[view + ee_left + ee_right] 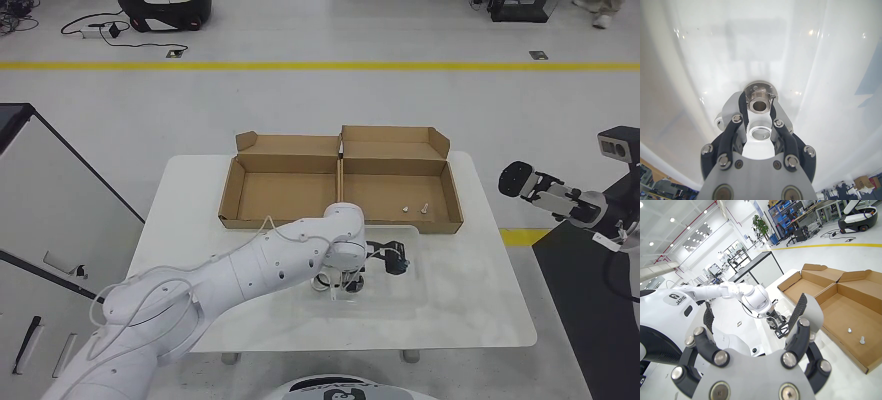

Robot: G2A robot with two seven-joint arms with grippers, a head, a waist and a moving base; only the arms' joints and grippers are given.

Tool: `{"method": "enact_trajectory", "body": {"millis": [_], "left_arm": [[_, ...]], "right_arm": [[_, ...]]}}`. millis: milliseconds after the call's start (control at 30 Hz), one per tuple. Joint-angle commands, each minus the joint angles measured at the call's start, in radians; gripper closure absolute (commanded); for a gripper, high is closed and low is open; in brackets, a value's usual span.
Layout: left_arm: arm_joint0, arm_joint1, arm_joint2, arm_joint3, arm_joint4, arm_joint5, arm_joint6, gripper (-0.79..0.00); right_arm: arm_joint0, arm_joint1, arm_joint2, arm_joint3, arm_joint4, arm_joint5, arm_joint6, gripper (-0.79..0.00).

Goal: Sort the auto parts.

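My left gripper (pixel 758 95) is down inside a clear plastic tray (pixel 412 300) in the middle of the table, part open around the hub of a steel flanged bushing (pixel 758 106). Under its fingers lie two aluminium ring parts (pixel 761 132), one partly hidden by a finger (pixel 718 121). From above, the left gripper (pixel 342 283) stands over the tray with a black part (pixel 396 263) beside it. My right gripper (pixel 753 311) is held open with nothing in it, in the air beyond the table's right edge (pixel 520 182).
Two open cardboard boxes (pixel 280 195) stand side by side at the back of the table. The right box (pixel 440 195) holds two small bolts (pixel 414 209), also visible from the right wrist (pixel 855 335). A black-framed stand (pixel 30 180) is at the left.
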Motion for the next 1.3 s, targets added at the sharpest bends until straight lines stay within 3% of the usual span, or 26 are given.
{"method": "enact_trajectory", "body": {"millis": [0, 633, 700, 733, 767, 800, 1033, 1267], "left_arm": [[0.002, -0.001, 0.000, 0.001, -0.002, -0.002, 0.000, -0.329], [-0.003, -0.021, 0.011, 0.050, -0.010, -0.012, 0.010, -0.314], [-0.006, -0.022, 0.012, 0.056, -0.014, -0.014, 0.012, -0.277], [-0.008, -0.023, 0.012, 0.059, -0.015, -0.014, 0.012, -0.200], [-0.009, -0.023, 0.012, 0.062, -0.015, -0.014, 0.012, -0.062], [-0.010, -0.024, 0.012, 0.063, -0.015, -0.013, 0.011, 0.000], [-0.020, -0.024, -0.002, 0.060, -0.004, -0.009, 0.012, 0.000], [-0.035, 0.002, -0.040, -0.010, -0.024, -0.002, 0.000, 0.000]], "right_arm": [[0.000, 0.000, 0.000, 0.000, 0.000, 0.000, 0.000, -0.785], [0.000, 0.000, 0.000, 0.000, 0.000, 0.000, 0.000, -0.785], [0.000, 0.000, 0.000, 0.000, 0.000, 0.000, 0.000, -0.785], [0.000, 0.000, 0.000, 0.000, 0.000, 0.000, 0.000, -0.785], [0.000, 0.000, 0.000, 0.000, 0.000, 0.000, 0.000, -0.785], [0.000, 0.000, 0.000, 0.000, 0.000, 0.000, 0.000, -0.785], [0.000, 0.000, 0.000, 0.000, 0.000, 0.000, 0.000, -0.785], [0.000, 0.000, 0.000, 0.000, 0.000, 0.000, 0.000, -0.785]]}}
